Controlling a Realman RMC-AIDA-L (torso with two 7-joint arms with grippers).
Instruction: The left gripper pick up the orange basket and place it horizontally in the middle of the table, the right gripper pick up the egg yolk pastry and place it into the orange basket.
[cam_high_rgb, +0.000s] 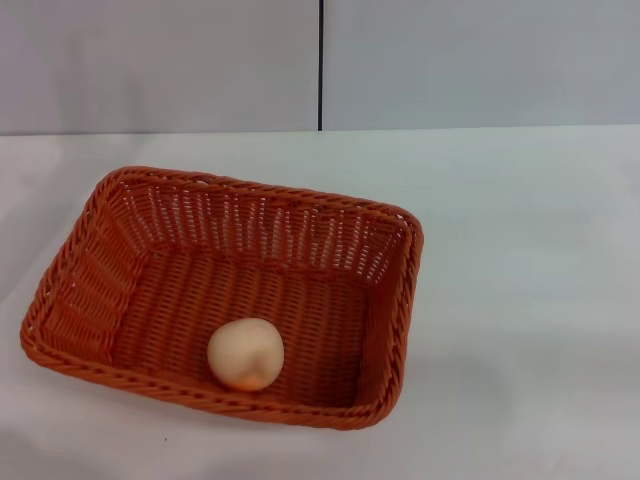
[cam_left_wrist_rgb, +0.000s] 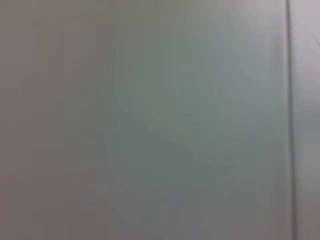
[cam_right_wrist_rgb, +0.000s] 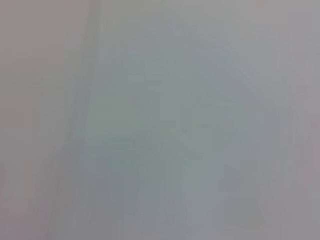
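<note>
While our head camera looks down at the white table (cam_high_rgb: 520, 300), we see the orange basket (cam_high_rgb: 150, 270) lying on it, left of the middle of the view, with its long sides running roughly across and turned a little so that its right end sits farther down than square. Its braided rim is whole all the way round, and its woven walls slope inward to a flat bottom. Inside it rests the egg yolk pastry (cam_high_rgb: 245, 354), a small round cream bun lying on the basket floor close to the near wall, a little right of that wall's midpoint; its pale side faces us and we cannot make out any seeds on it. Behind the table stands a grey wall (cam_high_rgb: 160, 60) with a dark vertical seam (cam_high_rgb: 320, 60) running down it. Neither of our grippers appears in the head view. Our left wrist camera shows only a plain grey surface with a thin darker line (cam_left_wrist_rgb: 290, 120) near one edge, and our right wrist camera shows only a pale grey surface, so we cannot tell where the left gripper or the right gripper is, nor whether their fingers are apart or together.
</note>
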